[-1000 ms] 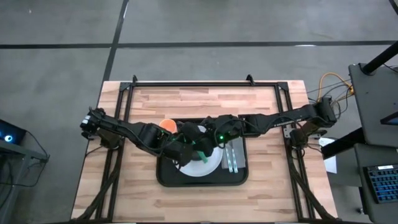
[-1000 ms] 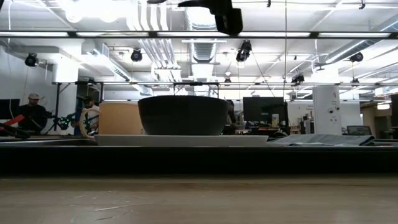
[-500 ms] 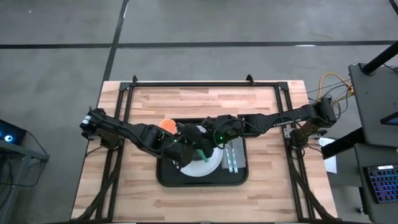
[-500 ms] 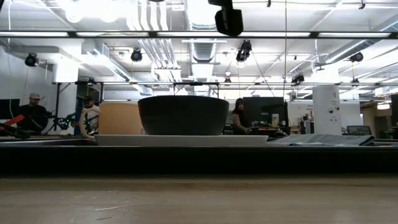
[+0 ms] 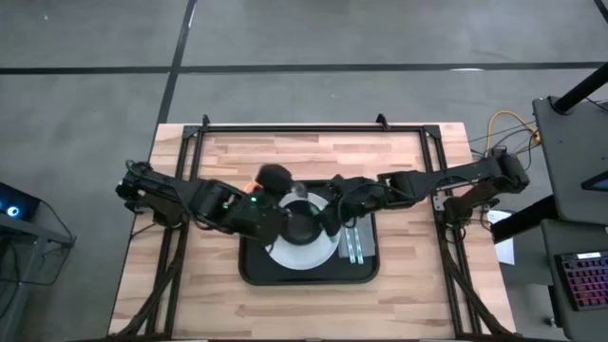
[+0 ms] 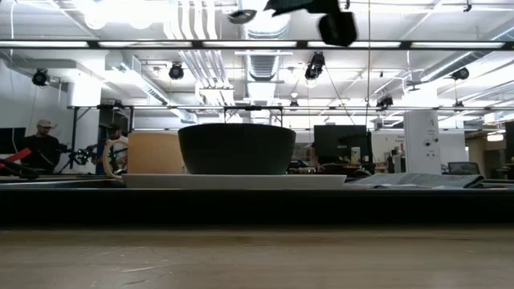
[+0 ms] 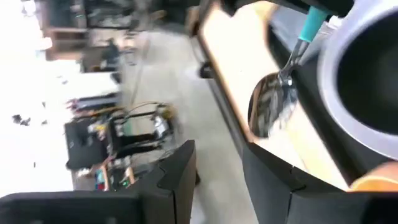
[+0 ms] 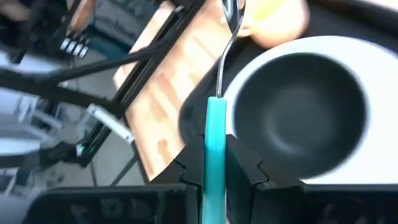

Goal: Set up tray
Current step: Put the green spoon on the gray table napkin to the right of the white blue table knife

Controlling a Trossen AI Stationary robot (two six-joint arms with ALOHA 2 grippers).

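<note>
The black tray lies in the middle of the table. On it a white plate carries a dark bowl, and an orange cup stands at the tray's far left. My right gripper hangs over the plate's right side, shut on a spoon with a teal handle. The spoon's bowl reaches toward the far left. My left gripper is open with nothing between its fingers, up near the cup and the spoon's bowl. My right gripper pinches the spoon's teal handle between its two fingers. The fingers lie along the handle and come from the table's right. The spoon sticks out ahead of them about level and is lifted clear, high above the bowl.
A grey napkin with cutlery on it lies in the tray's right part. Black frame rails run along the table's far edge and its sides. In the low view people show in the room beyond the table.
My left gripper has drawn away from the spoon, toward the table's far left and the cup. My right gripper has pulled back a little toward the right edge with the spoon, whose bowl end now shows high in the low view.
</note>
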